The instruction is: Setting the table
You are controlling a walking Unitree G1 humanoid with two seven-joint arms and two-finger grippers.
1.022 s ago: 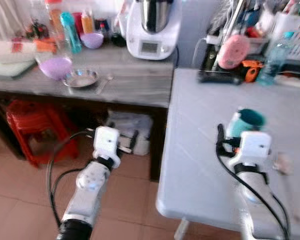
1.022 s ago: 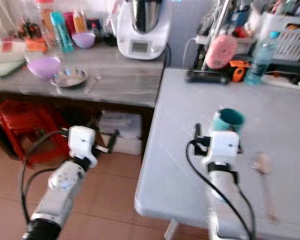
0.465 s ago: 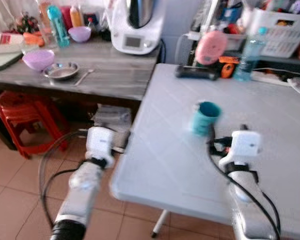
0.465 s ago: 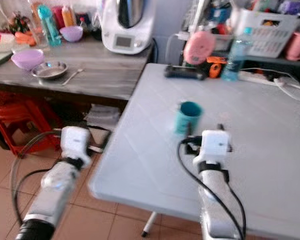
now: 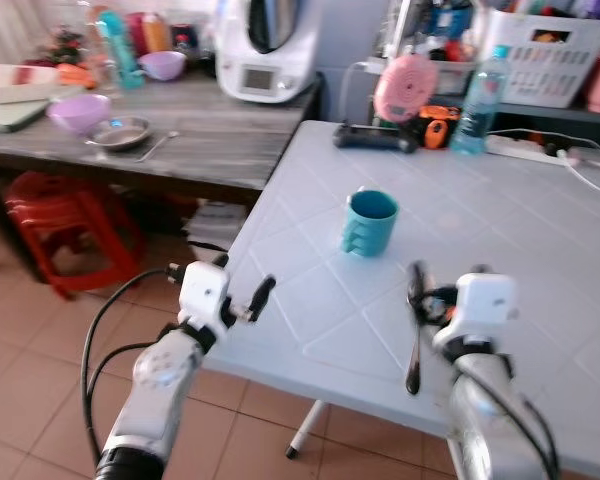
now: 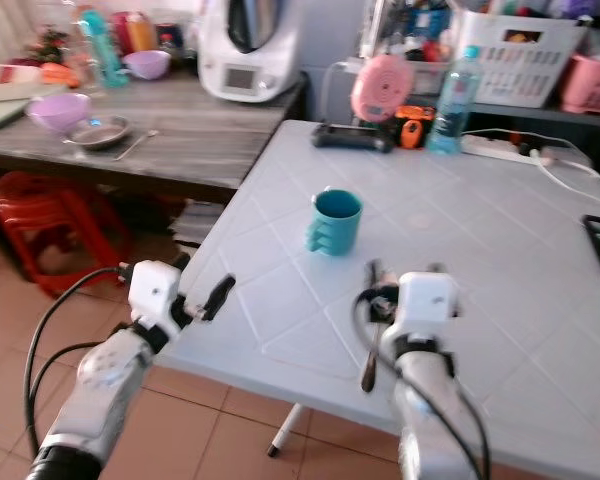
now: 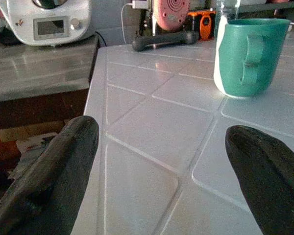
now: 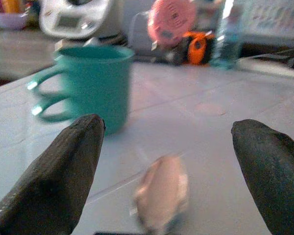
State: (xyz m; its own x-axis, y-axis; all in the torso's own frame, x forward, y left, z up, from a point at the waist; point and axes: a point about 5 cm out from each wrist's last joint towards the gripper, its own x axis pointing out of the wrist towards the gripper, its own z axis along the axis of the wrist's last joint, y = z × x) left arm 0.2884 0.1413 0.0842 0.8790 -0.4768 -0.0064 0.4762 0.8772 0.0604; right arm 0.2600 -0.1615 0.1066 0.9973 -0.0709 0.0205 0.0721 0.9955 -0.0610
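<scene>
We locate the teal mug [image 5: 369,221] upright on the light grey table [image 5: 520,240], handle toward the table's left edge, with a dark-handled spoon [image 5: 414,330] lying on the table nearer the robot than the mug. The left gripper [image 5: 248,300] hovers at the table's left edge, its fingers [image 7: 54,171] spread wide and holding nothing. The right gripper [image 8: 161,161] is above the table just behind the spoon, equally wide open and empty; the pale blurred shape between its fingers [image 8: 59,171] is probably the spoon's bowl.

Teal mug [image 5: 369,222] upright mid-counter [image 5: 310,300]; spoon [image 5: 414,330] lies near the front edge, beside my right pincer [image 5: 448,290]; my left pincer [image 5: 252,298] at the left edge.
</scene>
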